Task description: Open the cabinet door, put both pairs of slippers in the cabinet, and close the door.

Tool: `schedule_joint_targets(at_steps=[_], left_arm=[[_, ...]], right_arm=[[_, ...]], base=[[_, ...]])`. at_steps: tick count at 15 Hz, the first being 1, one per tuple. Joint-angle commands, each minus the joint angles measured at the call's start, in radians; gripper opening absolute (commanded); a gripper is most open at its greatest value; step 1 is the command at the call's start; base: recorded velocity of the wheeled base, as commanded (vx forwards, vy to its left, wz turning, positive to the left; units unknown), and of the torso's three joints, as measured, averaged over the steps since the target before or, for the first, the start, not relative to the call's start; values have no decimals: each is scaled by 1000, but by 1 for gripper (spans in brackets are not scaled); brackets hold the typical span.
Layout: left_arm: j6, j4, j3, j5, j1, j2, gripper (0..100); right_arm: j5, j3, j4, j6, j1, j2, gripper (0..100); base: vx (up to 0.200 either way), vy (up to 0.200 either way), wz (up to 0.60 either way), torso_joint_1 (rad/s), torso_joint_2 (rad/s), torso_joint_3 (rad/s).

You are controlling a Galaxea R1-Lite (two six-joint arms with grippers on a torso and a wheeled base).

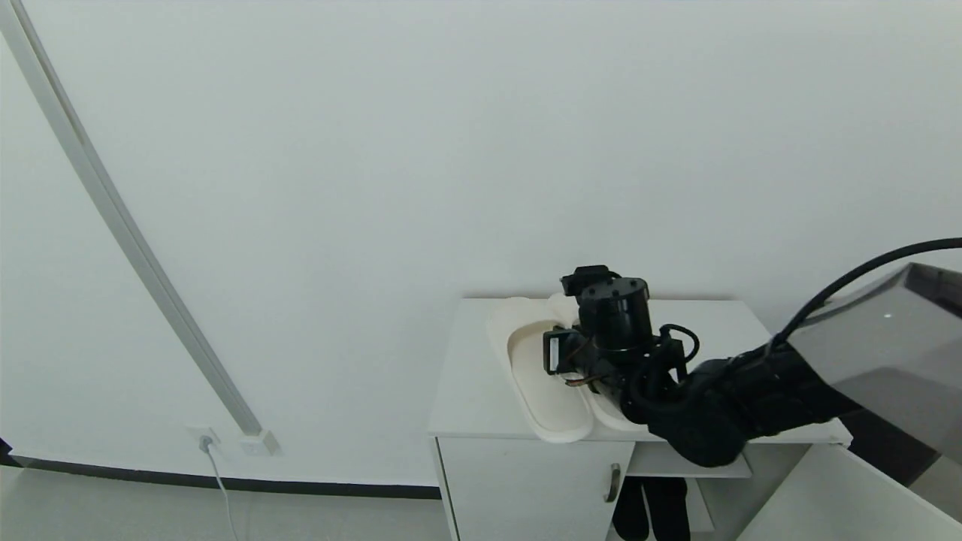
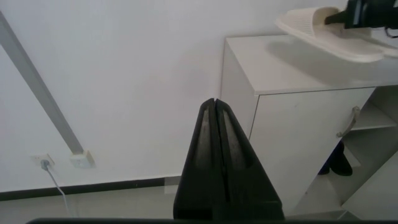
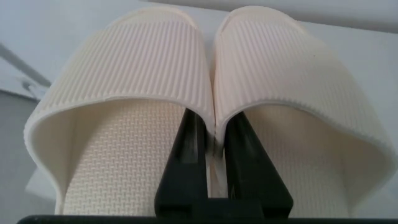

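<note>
left pincer point(image 2: 215, 104) is seen shut on nothing, its fingers pressed together, held low out to the left of the cabinet point(image 1: 526, 488). just above the cabinet's white top point(image 1: 466, 376) the cream slippers point(image 1: 547, 398) are held side by side, heels toward the front edge. right pincer point(image 3: 210, 124) is closed across the seam between them, one finger tucked inside each slipper so that the two inner walls are pinched together. below, a dark pair point(image 1: 650, 507), taken to be the other slippers, is stood in the lower compartment, and the right-hand door point(image 1: 819, 496) is swung open.

trouble is most likely to be caused by the thin grip: only soft upper edges are held, so one slipper could be pulled free and dropped while the pair is carried. the hanging heels could also be caught on the top's edge, the inner shelf point(image 1: 688, 469) or the open door when lowered, and the dark pair could be knocked over.
</note>
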Motion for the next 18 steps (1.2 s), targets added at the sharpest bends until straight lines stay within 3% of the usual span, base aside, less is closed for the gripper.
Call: schedule_joint_targets(at_steps=[1,3,6,8,16,18], left_arm=[[0,0,0,0,0,1,0],[0,1,0,0,0,1,0],[0,0,0,0,0,1,0],[0,0,0,0,0,1,0],[0,1,0,0,0,1,0],[-1,1,0,0,0,1,0]], right_arm=[[82,218,-100,-61,1,-191,0],[126,339,-162,-90,4,-257,0],[244,468,-170,-101,19,-382,0],[267,537,-166,-101,41,-455,0],[297,587,-160,-96,85,-491,0],[297,592,-157,-96,85,-489,0]], base=[[0,0,0,0,0,0],[0,0,0,0,0,0],[0,0,0,0,0,0],[0,0,0,0,0,0],[0,0,0,0,0,0],[-200,0,0,2,2,0]])
